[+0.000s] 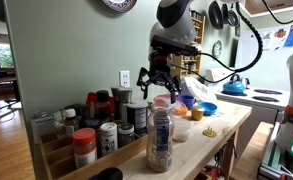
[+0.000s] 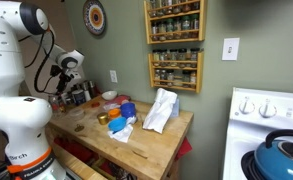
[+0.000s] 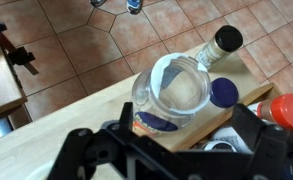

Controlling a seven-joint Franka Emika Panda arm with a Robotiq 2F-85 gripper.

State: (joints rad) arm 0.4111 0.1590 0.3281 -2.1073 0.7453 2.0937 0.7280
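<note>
Blurred black fingers [image 3: 81,152] of my jaws are filling the bottom edge of the wrist view, standing wide apart and gripping nothing. Directly below them, centred in the gap, a tall clear plastic jar [image 3: 176,92] with a pale round top is standing upright on the pale wooden worktop [image 3: 46,135], close to its edge. Its long axis is pointing straight up. A small blue lid [image 3: 223,92] is lying flat right beside it; I am not able to tell whether they are touching. A black-capped white bottle [image 3: 226,40] is standing just beyond, and a red round lid [image 3: 286,110] is being cut off by the frame's edge. In an exterior view the jaws are hanging above the jar [image 1: 160,140], apart from its top, though depth is hard to judge there. Whether that top is a clear lid or an open mouth is not showing.
</note>
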